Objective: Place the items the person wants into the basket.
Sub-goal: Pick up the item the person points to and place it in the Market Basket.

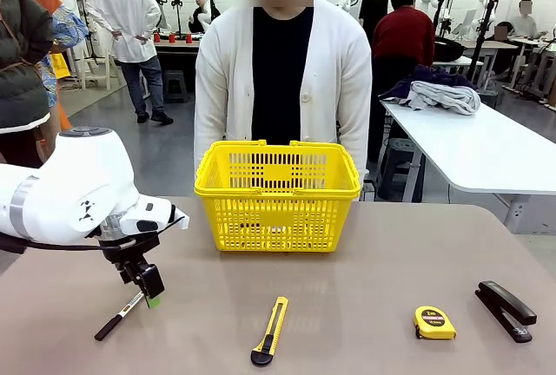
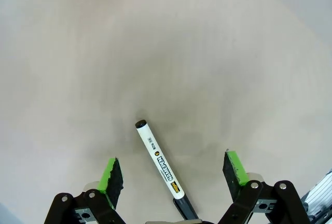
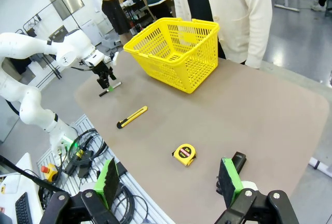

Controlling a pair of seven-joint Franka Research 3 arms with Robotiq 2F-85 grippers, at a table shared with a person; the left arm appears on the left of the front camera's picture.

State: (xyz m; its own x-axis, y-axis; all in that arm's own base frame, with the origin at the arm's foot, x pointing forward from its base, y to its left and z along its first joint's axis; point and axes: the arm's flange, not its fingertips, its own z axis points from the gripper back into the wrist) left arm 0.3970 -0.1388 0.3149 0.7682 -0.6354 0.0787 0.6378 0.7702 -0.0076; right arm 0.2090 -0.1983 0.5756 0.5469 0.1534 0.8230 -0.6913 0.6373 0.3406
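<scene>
Hovering over the pen point(image 2: 158, 157), the left gripper point(image 2: 174, 171) has its jaws spread wide, a green pad on either side, neither touching it. We see the pen flat on the table point(image 1: 373, 253) at our left, well apart from the basket point(image 1: 278, 223). The knife point(image 1: 270, 330) lies near the front edge. The right gripper point(image 3: 171, 180) is also wide and holds nothing, high above the table.
</scene>
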